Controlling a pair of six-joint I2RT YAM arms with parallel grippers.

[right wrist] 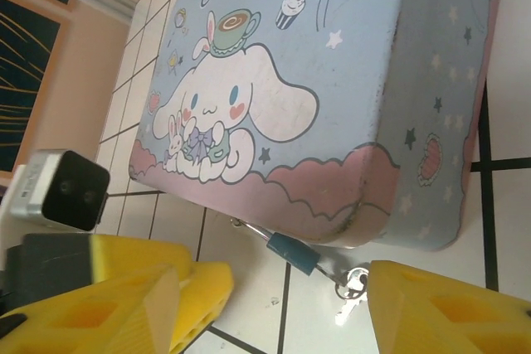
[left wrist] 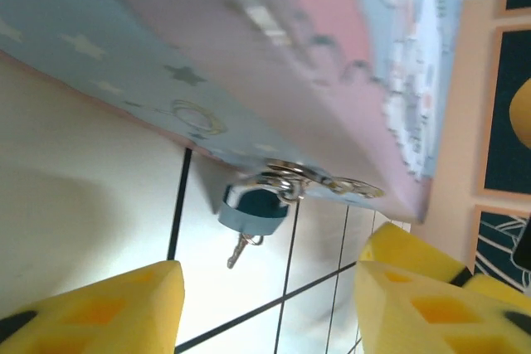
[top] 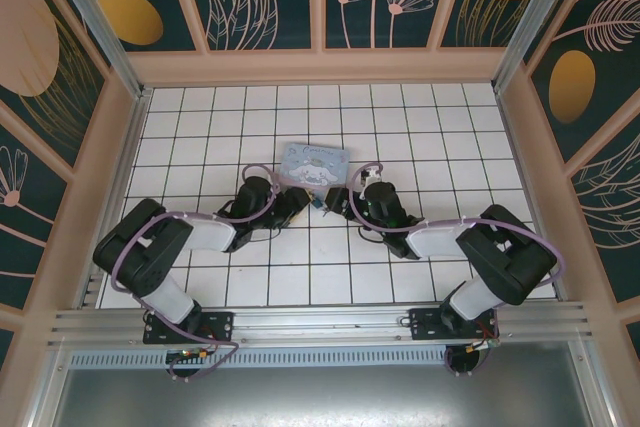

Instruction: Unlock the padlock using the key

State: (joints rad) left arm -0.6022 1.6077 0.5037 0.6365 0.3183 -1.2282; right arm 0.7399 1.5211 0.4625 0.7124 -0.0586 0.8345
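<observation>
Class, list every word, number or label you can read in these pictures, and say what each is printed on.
"Cinna", cursive, cut off at the frame edge: lid of the cartoon-printed box.
Same print in the top view: too small to read.
On the padlock: nothing legible.

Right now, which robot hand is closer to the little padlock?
Left, narrowly. The padlock sits just beyond the open left gripper; the right gripper faces it from the opposite side.

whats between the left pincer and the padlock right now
In the left wrist view, bare white tile with dark grout lines lies between the left pincer and the padlock; what looks like the key pokes from the padlock's underside.
</observation>
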